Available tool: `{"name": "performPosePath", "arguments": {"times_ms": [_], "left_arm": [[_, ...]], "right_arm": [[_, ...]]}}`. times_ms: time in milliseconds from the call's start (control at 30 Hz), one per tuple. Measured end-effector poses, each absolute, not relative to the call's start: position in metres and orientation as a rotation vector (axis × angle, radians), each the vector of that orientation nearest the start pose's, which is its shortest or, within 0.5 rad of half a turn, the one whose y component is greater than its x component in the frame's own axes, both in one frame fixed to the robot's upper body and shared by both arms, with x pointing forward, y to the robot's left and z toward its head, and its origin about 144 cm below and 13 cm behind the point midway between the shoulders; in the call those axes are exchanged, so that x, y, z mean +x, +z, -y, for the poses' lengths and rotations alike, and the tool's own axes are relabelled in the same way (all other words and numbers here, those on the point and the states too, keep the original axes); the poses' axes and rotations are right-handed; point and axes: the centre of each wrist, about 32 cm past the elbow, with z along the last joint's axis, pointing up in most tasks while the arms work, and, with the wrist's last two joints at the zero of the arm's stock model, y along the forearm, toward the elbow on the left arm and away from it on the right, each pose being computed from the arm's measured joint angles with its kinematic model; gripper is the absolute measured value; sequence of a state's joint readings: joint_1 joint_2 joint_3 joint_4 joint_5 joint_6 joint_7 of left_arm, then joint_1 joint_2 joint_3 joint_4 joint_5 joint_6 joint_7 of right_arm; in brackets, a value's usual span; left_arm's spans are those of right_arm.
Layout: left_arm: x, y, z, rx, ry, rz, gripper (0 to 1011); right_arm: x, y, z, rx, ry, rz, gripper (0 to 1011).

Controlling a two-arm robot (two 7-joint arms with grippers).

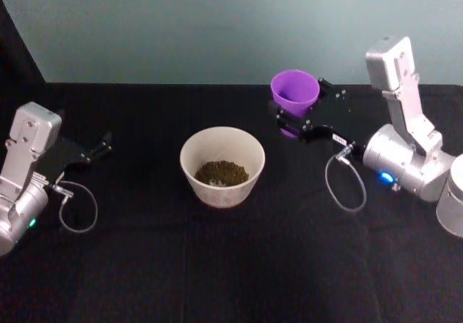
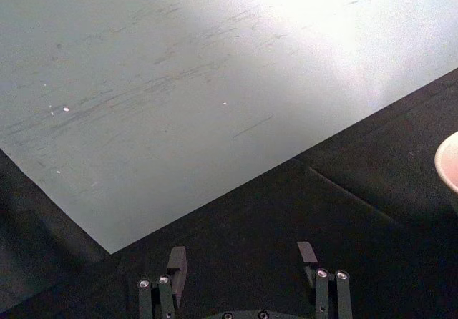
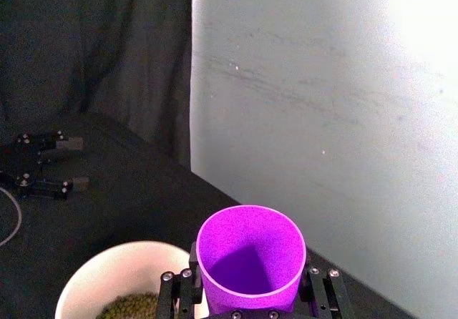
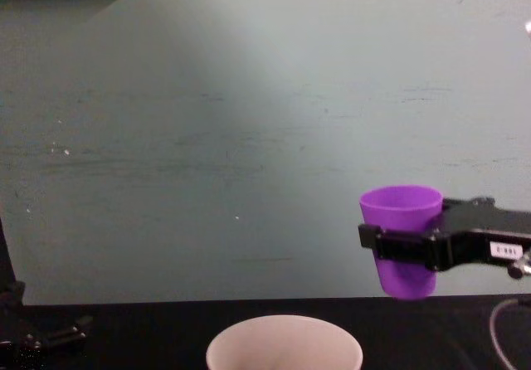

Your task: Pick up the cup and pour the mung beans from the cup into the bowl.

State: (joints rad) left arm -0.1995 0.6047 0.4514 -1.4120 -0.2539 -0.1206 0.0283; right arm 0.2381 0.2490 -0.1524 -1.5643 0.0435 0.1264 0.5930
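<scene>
Right end effector (image 1: 294, 118) holds the cup (image 1: 294, 92) upright above the desk (image 1: 145, 265), right of and beyond the bean-filled bowl (image 1: 222, 165); left end effector (image 1: 101, 148) wide open, far left.

A small white label (image 4: 505, 250) sits on the black right claw (image 4: 390, 246) in the chest view. It has dark marks on it, but they are too tiny to read. No other words or numbers can be read anywhere.
</scene>
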Motion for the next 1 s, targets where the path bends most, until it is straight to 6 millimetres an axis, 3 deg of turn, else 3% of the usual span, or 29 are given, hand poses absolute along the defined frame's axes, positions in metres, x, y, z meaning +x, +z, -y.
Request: {"name": "performPosePath", "arguments": {"times_ms": [533, 1000], "left_arm": [[0.489, 1.140, -0.310, 0.304, 1.248, 0.285, 1000], [0.489, 1.140, -0.310, 0.305, 1.248, 0.285, 1000]], "right_arm": [[0.522, 1.154, 0.268, -0.084, -0.871, 0.012, 730], [0.525, 1.126, 0.266, -0.109, -0.858, -0.036, 730]]}}
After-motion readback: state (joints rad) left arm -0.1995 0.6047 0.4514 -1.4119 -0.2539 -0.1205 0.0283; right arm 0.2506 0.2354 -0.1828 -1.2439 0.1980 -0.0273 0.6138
